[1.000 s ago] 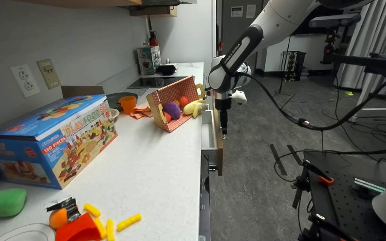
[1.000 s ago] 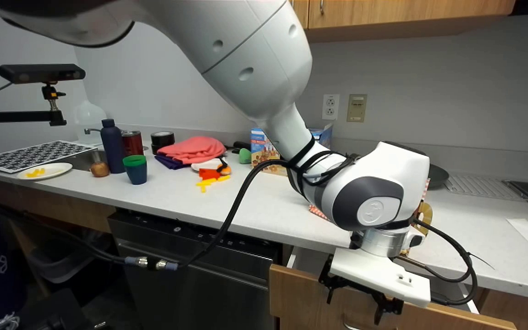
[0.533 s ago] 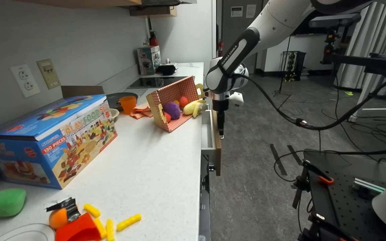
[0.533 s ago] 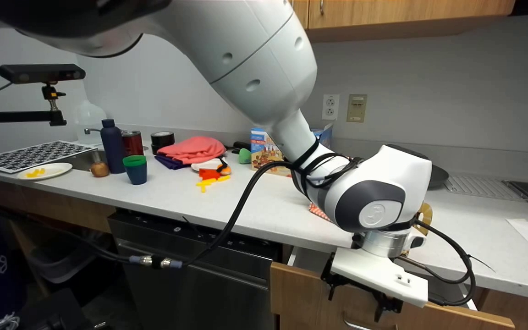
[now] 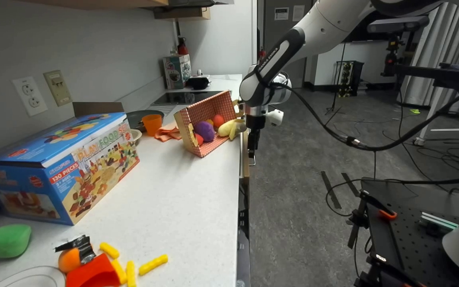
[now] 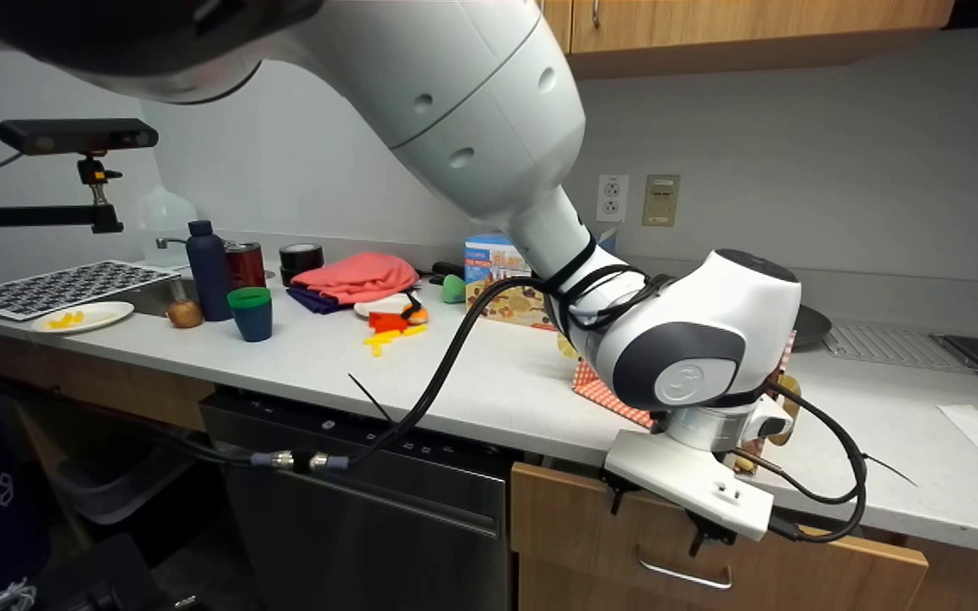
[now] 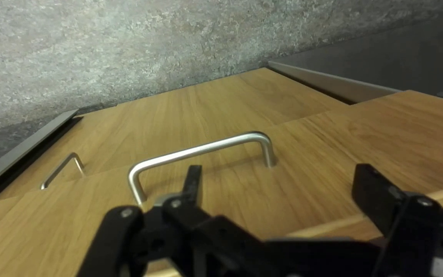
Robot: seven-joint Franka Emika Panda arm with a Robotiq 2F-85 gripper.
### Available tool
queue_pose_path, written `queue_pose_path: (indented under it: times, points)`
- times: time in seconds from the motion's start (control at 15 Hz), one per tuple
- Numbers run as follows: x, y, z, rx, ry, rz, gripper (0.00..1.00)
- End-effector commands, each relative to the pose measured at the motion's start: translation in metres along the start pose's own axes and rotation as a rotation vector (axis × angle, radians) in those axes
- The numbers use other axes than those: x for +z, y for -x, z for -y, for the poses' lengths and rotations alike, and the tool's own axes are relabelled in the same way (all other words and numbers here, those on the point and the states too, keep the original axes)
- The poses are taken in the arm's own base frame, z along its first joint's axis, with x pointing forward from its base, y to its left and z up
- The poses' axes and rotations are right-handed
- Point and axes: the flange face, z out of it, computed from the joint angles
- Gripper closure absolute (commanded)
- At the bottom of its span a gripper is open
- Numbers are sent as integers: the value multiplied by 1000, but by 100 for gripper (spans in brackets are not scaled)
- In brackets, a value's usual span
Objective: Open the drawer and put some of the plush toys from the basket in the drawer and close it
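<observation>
The drawer is almost fully in, its wooden front just proud of the counter edge, and its inside is hidden. My gripper hangs over that front with fingers wide apart and nothing between them. One finger is beside the metal handle in the wrist view, not around it. In both exterior views the gripper points down just outside the drawer front; whether it touches is unclear. The checkered basket lies tipped on its side on the counter. Inside are plush toys: a purple one, a yellow one, and red ones.
A large blue toy box stands against the wall. A green soft toy, a red container and yellow pieces lie at the near end of the counter. Below the drawer is another wooden panel with a handle.
The drawer has slid inward from clearly pulled out to nearly closed. My gripper moved toward the counter along with its front, staying open. The basket and toys kept their places.
</observation>
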Motion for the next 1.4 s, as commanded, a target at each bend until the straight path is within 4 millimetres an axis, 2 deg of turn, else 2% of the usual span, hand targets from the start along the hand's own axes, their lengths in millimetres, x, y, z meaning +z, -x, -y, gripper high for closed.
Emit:
queue_pose_path:
  times: [0.0,0.2,0.4,0.6,0.93,1.33]
  points:
    - [-16,-22,6,57,-27,-94,0]
    - [-20,-22,7,75,-31,-126,0]
    - [-25,-3,8,58,-15,-115,0]
    - [-33,38,15,45,10,-79,0]
    - [-59,107,29,-4,90,-117,0]
    - [-93,195,63,-106,222,-195,0]
